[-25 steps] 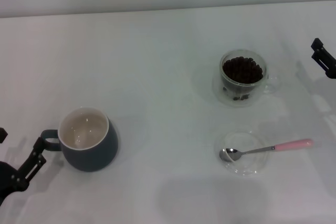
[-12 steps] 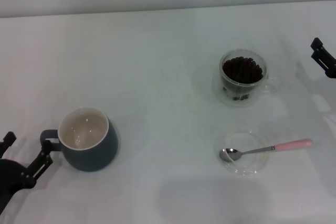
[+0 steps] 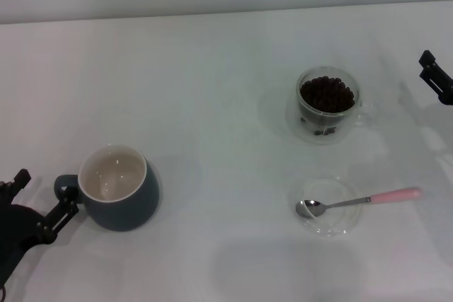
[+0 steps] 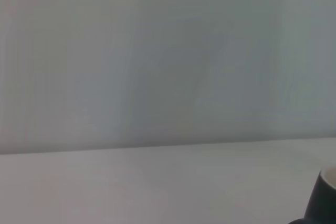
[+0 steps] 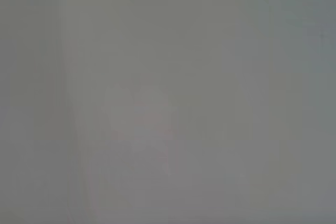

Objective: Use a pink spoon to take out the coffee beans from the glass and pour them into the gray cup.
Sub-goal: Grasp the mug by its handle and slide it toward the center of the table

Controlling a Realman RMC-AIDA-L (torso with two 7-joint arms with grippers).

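The gray cup stands upright at the near left, cream inside, its loop handle pointing left. My left gripper is open just left of that handle, with one finger right beside it. A sliver of the cup shows in the left wrist view. The glass, full of coffee beans, stands at the far right. The pink spoon lies with its bowl in a flat clear dish, handle pointing right. My right gripper hangs at the right edge, away from everything.
The white table ends at a pale wall along the back. The right wrist view shows only a blank pale surface.
My left gripper has moved forward, closer alongside the gray cup's handle. The right arm, the glass and the spoon have not moved.
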